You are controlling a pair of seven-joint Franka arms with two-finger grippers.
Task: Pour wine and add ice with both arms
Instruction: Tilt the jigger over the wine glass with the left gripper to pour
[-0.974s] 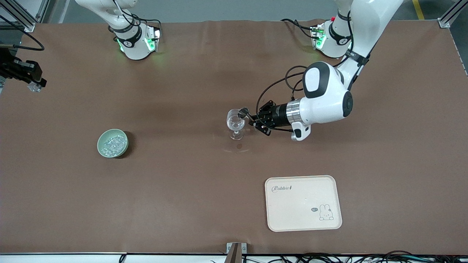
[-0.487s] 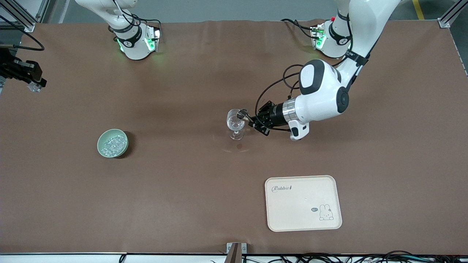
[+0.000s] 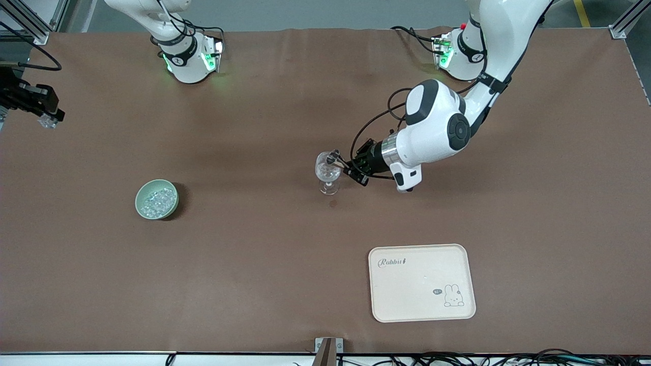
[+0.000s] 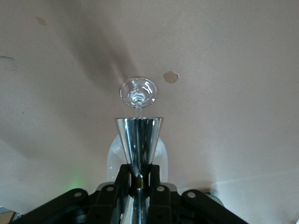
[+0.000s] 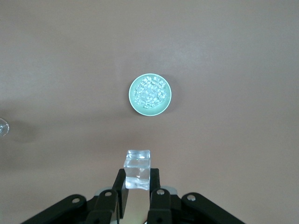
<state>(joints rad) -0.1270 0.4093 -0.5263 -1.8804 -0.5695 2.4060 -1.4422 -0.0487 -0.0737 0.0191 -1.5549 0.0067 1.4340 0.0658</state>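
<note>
2 arms share the brown table [image 3: 254,264] in the front view. The left gripper [image 3: 339,163] hangs over the wine glass [image 3: 328,174], which stands mid-table, and pinches a small metal measuring cup [image 3: 333,158] tipped sideways against the glass's rim. The right gripper [image 3: 45,116] is up over the table's edge at the right arm's end, pinching 1 clear cube [image 3: 48,121]. The ice [image 3: 157,201] lies heaped in a pale green bowl [image 3: 143,192], well apart from the glass and toward the right arm's end. A cream tray [image 3: 422,282] lies nearer the camera than the glass. A small dark spot [image 3: 333,204] marks the cloth just beside the glass's foot.

Left wrist view: the fingers [image 4: 122,177] are clamped on the waist of the metal cup [image 4: 139,137], whose mouth points down at the glass [image 4: 138,91]. No liquid is visible in the glass.

Right wrist view: the fingers [image 5: 119,184] grip the clear cube [image 5: 137,169], and the bowl [image 5: 134,103] of ice [image 5: 149,92] sits far below.

Risks, as I judge them: the cup leaning on the rim could nudge the light, tall-stemmed glass over. A tilt that misses the rim would spill onto the cloth. The slick cube could slip from the grip during its long carry.
</note>
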